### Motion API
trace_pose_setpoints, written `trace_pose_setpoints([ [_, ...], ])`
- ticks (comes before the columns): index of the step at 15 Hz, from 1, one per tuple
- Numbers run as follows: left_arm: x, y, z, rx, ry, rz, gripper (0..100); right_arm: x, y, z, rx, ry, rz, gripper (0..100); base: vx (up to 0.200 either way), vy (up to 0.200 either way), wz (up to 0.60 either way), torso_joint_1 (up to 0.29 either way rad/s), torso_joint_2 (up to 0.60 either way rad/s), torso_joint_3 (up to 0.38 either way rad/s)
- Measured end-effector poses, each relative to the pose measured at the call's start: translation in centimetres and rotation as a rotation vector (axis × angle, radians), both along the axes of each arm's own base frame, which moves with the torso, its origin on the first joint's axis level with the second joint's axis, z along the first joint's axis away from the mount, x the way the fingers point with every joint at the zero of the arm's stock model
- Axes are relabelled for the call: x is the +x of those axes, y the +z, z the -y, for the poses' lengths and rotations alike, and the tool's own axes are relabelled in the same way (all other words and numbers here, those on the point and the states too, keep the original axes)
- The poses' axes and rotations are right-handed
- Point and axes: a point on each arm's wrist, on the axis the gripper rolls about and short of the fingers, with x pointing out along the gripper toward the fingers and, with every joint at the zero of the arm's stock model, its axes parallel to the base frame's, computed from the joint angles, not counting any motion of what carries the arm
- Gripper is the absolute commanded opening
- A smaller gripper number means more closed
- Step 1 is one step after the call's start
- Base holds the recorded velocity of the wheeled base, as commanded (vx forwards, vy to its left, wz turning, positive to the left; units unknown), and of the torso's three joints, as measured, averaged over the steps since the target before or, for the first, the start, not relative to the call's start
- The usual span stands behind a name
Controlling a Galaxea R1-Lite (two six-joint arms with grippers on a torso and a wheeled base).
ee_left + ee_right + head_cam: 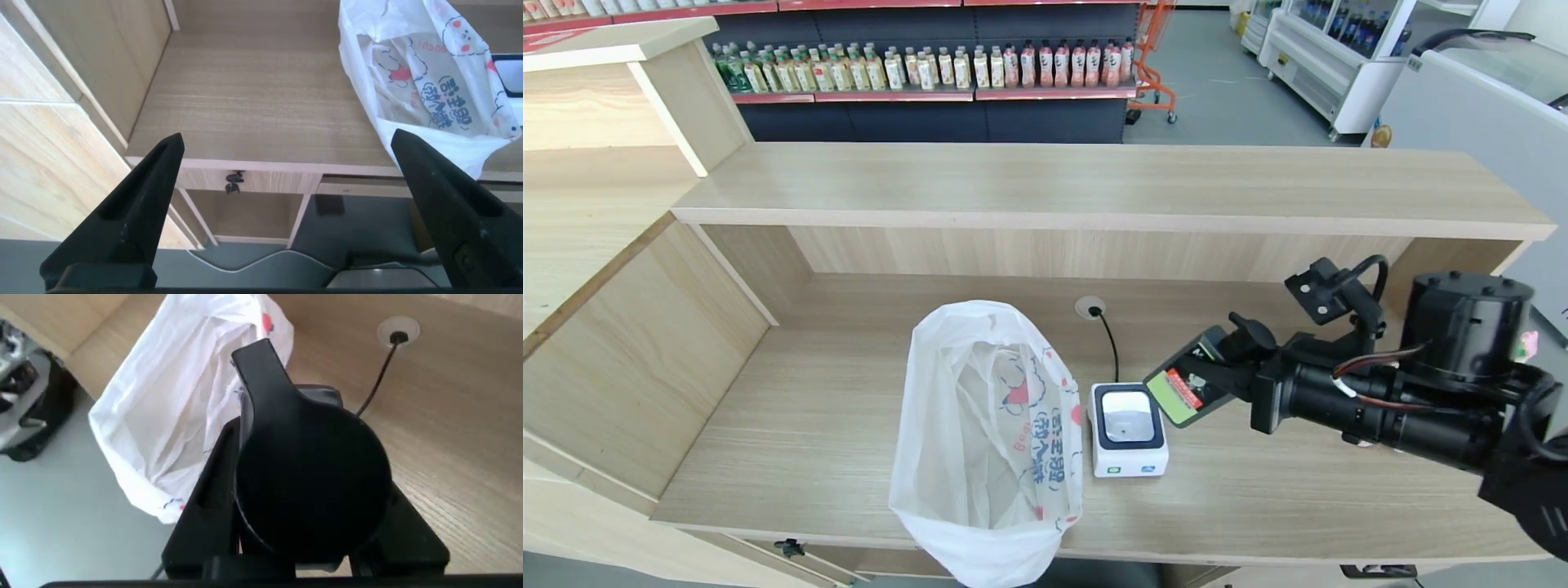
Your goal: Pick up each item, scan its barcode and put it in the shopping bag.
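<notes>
A flat dark pack (1186, 389) with a green and red label is tilted in the air just right of the white barcode scanner (1128, 429), label side facing up. My right gripper (1227, 358) is shut on the pack's far end. The white shopping bag (988, 433) stands open on the counter immediately left of the scanner; the same bag (425, 73) lies beyond my left gripper (286, 143). That gripper hangs open and holds nothing, above and in front of the counter's front edge. From the right wrist, the bag (180, 416) lies behind the dark gripper.
The scanner's black cable (1111, 343) runs back to a grommet (1090, 307) in the wooden counter (792, 425). A raised shelf (1094, 184) walls the back and a wooden side panel (645, 359) closes the left. Bare counter lies left of the bag and right of the scanner.
</notes>
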Motion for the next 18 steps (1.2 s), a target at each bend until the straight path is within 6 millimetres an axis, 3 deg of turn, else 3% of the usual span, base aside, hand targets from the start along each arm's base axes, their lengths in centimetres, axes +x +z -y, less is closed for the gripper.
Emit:
trace_pose_setpoints([
  [3, 0.0, 0.0, 0.0, 0.0, 0.0, 0.0, 100, -2.7, 1.5, -0.6, -0.191, -0.03, 0.194, 0, -0.133, 0.0, 0.0, -0.005, 0.0, 0.006],
  [5, 0.0, 0.0, 0.0, 0.002, 0.0, 0.0, 100, -3.4, 2.0, -1.1, -0.213, -0.046, 0.228, 0, 0.0, 0.0, 0.0, 0.0, 0.0, 0.0],
  [10, 0.0, 0.0, 0.0, 0.003, 0.0, 0.0, 100, -2.3, 4.2, -4.7, -0.114, 0.001, 0.263, 0, 0.0, 0.2, 0.0, 0.011, 0.01, 0.005],
  [15, 0.0, 0.0, 0.0, 0.001, 0.0, 0.0, 100, -0.9, 3.6, -6.6, -0.049, 0.014, 0.171, 0, 0.0, 0.2, 0.0, 0.002, 0.01, 0.003],
  [18, 0.0, 0.0, 0.0, 0.0, 0.0, 0.0, 100, 1.0, 2.1, -6.2, -0.052, -0.018, 0.105, 0, 0.0, 0.133, 0.0, 0.0, 0.0, 0.002],
])
